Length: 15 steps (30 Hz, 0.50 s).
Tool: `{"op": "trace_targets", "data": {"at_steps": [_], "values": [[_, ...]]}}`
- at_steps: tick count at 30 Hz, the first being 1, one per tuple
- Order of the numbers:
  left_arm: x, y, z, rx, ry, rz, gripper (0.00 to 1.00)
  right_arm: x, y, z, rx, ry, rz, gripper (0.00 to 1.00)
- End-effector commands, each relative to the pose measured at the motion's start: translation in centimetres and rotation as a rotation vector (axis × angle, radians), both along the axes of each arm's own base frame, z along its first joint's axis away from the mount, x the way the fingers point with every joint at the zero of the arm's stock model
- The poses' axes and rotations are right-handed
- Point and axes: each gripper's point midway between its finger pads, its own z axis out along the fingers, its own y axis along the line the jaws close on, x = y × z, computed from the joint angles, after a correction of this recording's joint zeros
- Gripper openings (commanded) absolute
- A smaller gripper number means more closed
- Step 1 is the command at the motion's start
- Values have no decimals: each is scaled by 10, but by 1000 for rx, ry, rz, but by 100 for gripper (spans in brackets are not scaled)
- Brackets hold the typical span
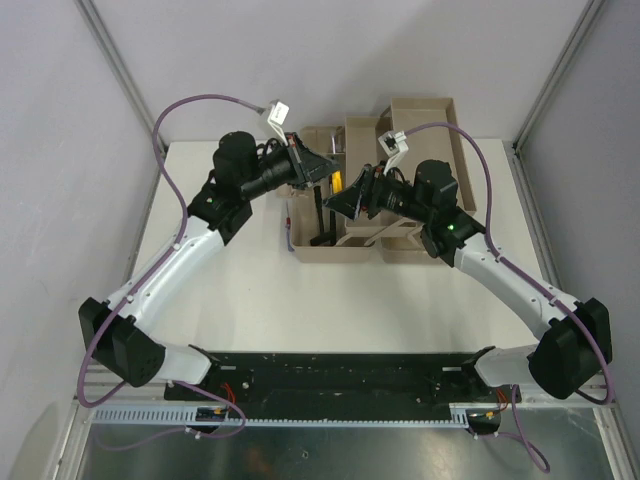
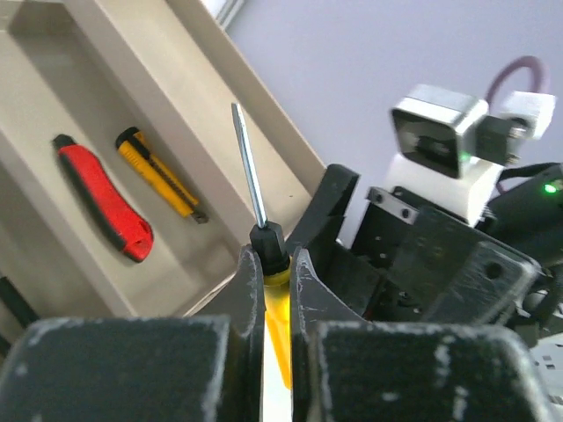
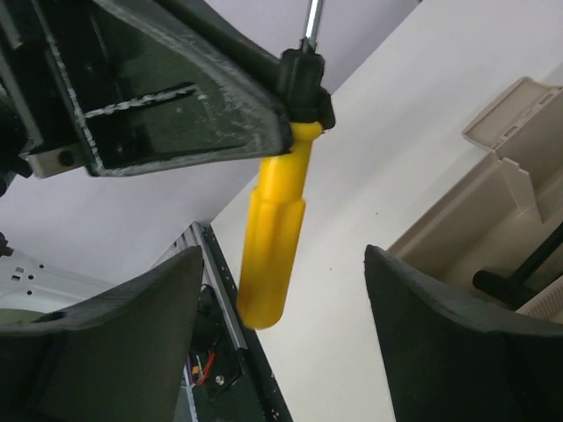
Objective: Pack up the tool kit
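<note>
"Two grippers meet above the open toolbox (image 1: pixel 330 256). Which one has the screwdriver (image 3: pixel 273 220)?"

"The left gripper (image 2: pixel 275 264), pinched tight on the black collar. The shaft points away from it."

"And the yellow handle?"

"Its butt end sits between the right gripper's (image 3: pixel 281 264) spread fingers, touching neither."

"So the right arm is nearer?"

"No, the left is. I judge the right need only close across the handle."

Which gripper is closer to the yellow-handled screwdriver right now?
Left. The left gripper is shut on the screwdriver near its black collar; the right gripper is open, its fingers either side of the handle, not touching.
</note>
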Motion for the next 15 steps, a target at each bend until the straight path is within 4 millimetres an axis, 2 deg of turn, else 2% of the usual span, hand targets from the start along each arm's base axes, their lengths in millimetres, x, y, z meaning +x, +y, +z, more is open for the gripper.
{"op": "trace_targets", "data": {"at_steps": [1, 6, 7, 9, 10, 12, 13, 15], "values": [[-21, -8, 36, -97, -112, -89, 0, 3, 5, 35, 92, -35, 7, 71], [-22, -11, 31, -91, -116, -103, 3, 6, 6, 37, 114, -23, -3, 34], [-21, -11, 30, -88, -118, -99, 10, 6, 5, 39, 116, -25, -6, 26], [-19, -10, 28, -80, -124, -84, 31, 8, 2, 40, 115, -28, -26, 11], [-18, -8, 28, -76, -131, -73, 52, 11, -1, 40, 110, -27, -48, 5], [-15, -2, 28, -64, -150, -33, 80, 17, -10, 38, 94, -23, -95, 1], [-13, 1, 27, -55, -157, -10, 88, 21, -16, 37, 84, -21, -125, 1], [-9, 9, 26, -31, -180, 38, 97, 30, -33, 35, 55, -24, -198, 0]]}}
